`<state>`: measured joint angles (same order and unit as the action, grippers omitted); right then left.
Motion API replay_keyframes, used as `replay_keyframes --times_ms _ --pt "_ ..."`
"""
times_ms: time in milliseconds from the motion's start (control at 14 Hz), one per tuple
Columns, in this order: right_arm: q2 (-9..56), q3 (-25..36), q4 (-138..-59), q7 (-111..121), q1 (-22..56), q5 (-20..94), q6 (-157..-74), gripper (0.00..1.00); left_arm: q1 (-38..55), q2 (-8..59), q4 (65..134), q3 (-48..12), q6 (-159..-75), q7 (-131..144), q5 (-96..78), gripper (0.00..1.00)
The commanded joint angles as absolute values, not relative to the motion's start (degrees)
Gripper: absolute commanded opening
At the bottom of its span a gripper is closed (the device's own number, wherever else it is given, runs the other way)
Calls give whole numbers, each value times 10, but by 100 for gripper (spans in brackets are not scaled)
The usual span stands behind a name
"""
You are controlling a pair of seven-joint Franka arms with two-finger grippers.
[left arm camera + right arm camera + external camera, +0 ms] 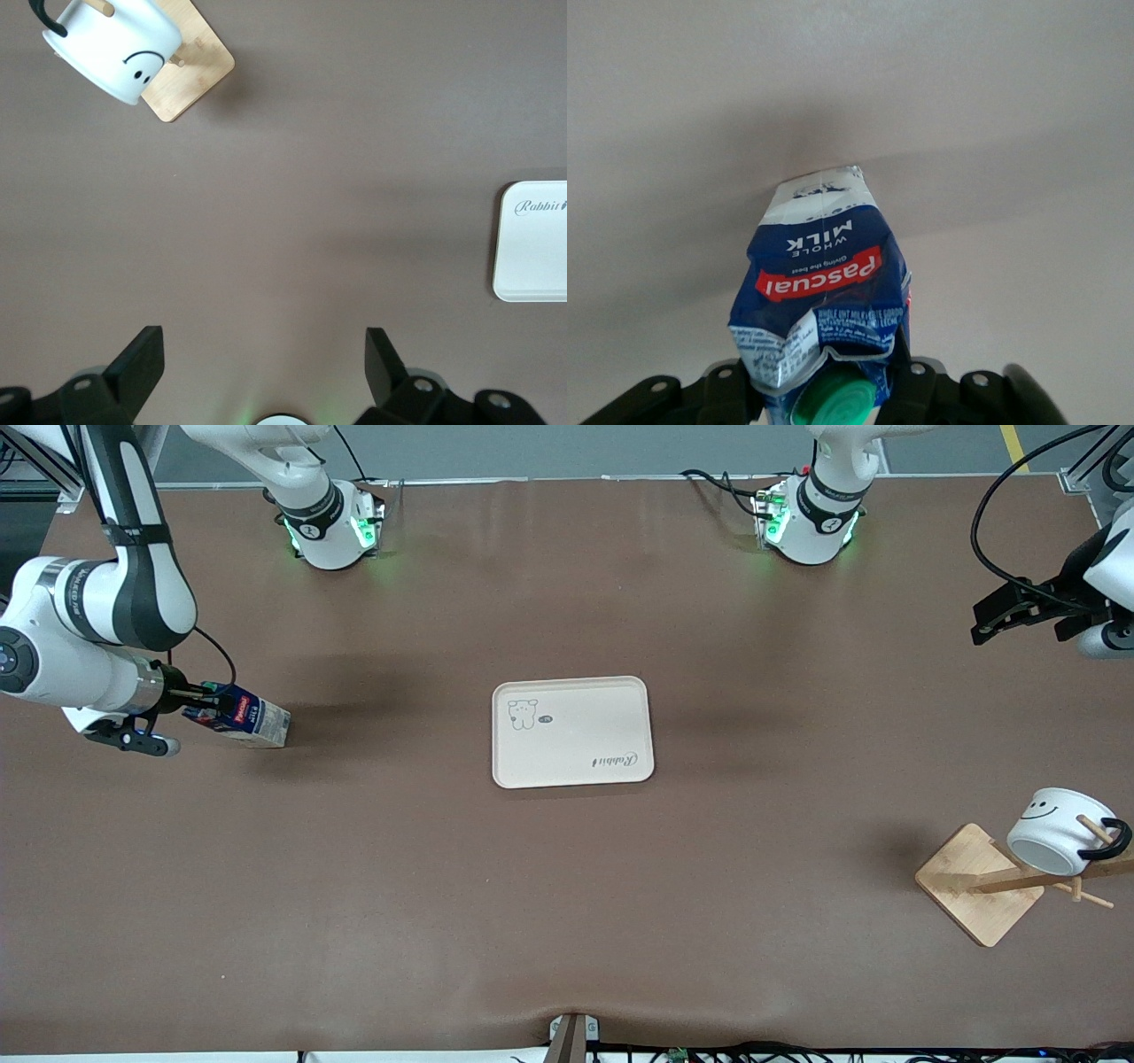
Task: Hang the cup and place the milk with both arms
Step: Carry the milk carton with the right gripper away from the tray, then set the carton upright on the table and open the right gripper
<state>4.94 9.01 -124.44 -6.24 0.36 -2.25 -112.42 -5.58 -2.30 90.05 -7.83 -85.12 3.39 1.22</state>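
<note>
The milk is a blue carton with a red label, white lower part and green cap. It is upright at the right arm's end of the table. My right gripper is shut on its crumpled top, shown in the right wrist view around the carton. The cup, white with a smiley face and black handle, hangs on a peg of the wooden rack at the left arm's end. My left gripper is open and empty, up over the table. Its wrist view shows the gripper and the cup.
A cream tray lies in the middle of the table with nothing on it; its edge shows in the left wrist view. The rack's wooden base sits near the table's edge at the left arm's end. Both robot bases stand along the table's back edge.
</note>
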Motion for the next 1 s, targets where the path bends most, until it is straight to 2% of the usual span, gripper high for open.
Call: replay_keyframes --times_ms 0,71,214,429,714,929 --pt "32 78 -1270 -61 -8 -31 -1136 77 -61 -34 904 -78 -849 24 3 100" --pt "33 78 -1268 -62 -8 -31 -1132 100 -61 -34 904 -78 -849 24 3 100" --pt "33 78 -1248 -67 -8 -32 -1091 100 -62 -34 904 -78 -848 24 3 100" --pt "51 76 -1149 -55 -2 -36 -950 100 -62 -35 901 -77 -843 30 3 100" --pt "70 76 -1054 -41 -3 -32 -921 100 -62 -38 898 -77 -837 35 4 100" --pt "108 76 -921 35 -9 -32 -882 100 -62 -39 895 -77 -825 38 4 100"
